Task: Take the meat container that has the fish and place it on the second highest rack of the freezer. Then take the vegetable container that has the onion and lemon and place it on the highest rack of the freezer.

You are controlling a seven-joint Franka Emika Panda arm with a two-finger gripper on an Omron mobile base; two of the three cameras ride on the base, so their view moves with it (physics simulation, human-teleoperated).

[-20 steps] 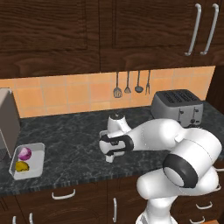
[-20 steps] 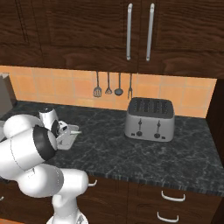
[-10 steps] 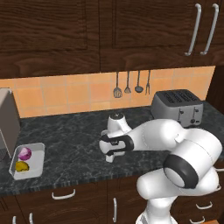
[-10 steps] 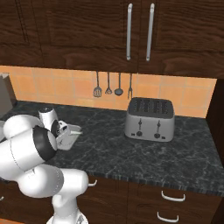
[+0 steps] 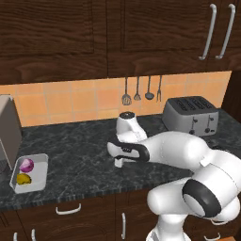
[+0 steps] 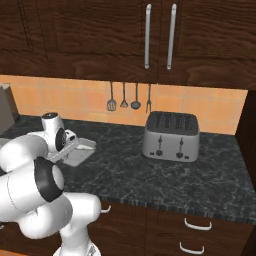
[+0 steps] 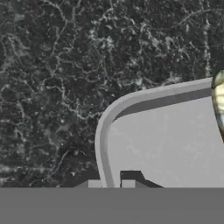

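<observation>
The fingers (image 7: 112,184) stand narrow, one dark tip on each side of the thin rim of the small shallow rectangular grey metal tray (image 7: 166,140), so they appear closed on that rim; this is the meat container. In the hand view the rim wall passes between the two tips, and the silvery, yellow-tinted end of the slim fish (image 7: 218,103) shows at the right edge, inside the tray. In the right base view the same tray (image 6: 80,152) hangs above the dark speckled stone counter (image 6: 165,175) just in front of the white arm's wrist, and it looks lifted. The second grey metal tray, the vegetable container (image 5: 33,173), sits well apart at the left end of the counter (image 5: 80,160), holding the round purple onion (image 5: 26,164) and the yellow lemon (image 5: 22,178) side by side, untouched. Judged from this layout, the task is at its first stage: the grip on the meat container is made, but neither tray has reached a freezer rack. The lift has begun; the carry and both placements remain.
</observation>
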